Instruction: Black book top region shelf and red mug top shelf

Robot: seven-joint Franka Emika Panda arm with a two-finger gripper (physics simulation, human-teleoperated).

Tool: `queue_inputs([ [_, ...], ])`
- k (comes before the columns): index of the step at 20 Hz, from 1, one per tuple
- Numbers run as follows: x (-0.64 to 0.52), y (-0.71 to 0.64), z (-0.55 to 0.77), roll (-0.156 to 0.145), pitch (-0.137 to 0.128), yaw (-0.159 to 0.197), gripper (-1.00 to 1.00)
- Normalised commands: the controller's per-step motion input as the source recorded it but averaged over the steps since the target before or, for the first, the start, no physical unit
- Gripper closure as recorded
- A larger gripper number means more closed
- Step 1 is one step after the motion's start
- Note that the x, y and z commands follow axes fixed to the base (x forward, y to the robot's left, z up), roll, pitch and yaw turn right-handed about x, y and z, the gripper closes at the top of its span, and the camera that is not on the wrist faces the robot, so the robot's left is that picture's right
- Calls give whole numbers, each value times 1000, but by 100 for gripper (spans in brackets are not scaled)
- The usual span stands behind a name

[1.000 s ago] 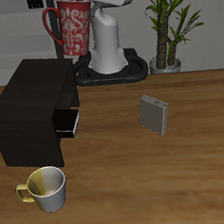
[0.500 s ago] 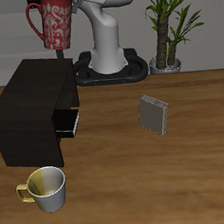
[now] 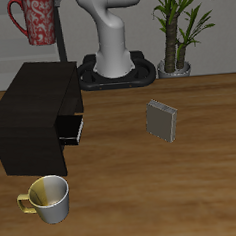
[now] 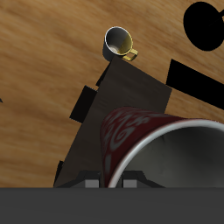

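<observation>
The red mug hangs high in the air above the back part of the blackish-brown shelf, well clear of its flat top. My gripper is shut on the mug's rim; in the exterior view the fingers are cut off by the frame's edge. The wrist view looks down past the red mug, its whitish rim showing, onto the shelf's top. The black book cannot be made out in either view.
A yellow-and-cream mug stands near the table's front edge, before the shelf, and shows too in the wrist view. A thin grey book stands mid-table. A potted plant is beside the robot's base.
The red mug, held in my gripper, has travelled sideways from in front of the robot's base to over the shelf, rising a little. Nothing else has moved.
</observation>
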Motion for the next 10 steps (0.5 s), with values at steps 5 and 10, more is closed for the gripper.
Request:
queue_inputs([
  [5,-32,-337,136,132,47,-25,100],
  [10,175,-505,-303,68,106,-58,100],
])
